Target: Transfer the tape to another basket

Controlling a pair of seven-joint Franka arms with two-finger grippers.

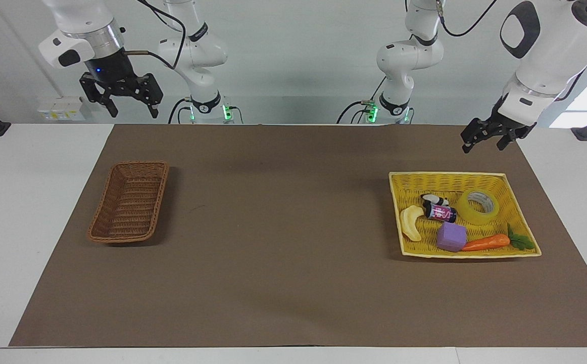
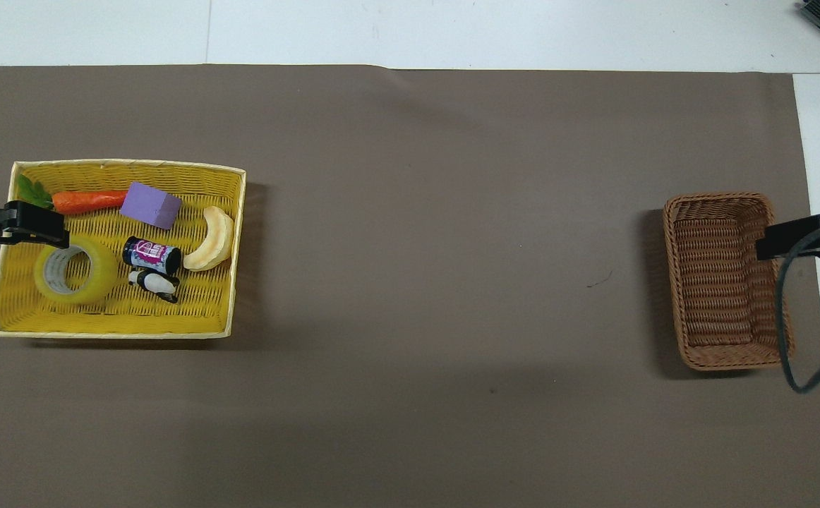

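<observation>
Both grippers are being held aloft, fingers spread: left gripper [image 1: 490, 143] above the tape [image 1: 478, 206] in the yellow basket [image 1: 475, 176]; right gripper [image 1: 131, 107] waiting.

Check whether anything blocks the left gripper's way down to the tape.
Nothing visible does. The left gripper hangs above the yellow basket's edge, with the tape lying flat and uncovered inside. The can lies beside the tape, not on it.
</observation>
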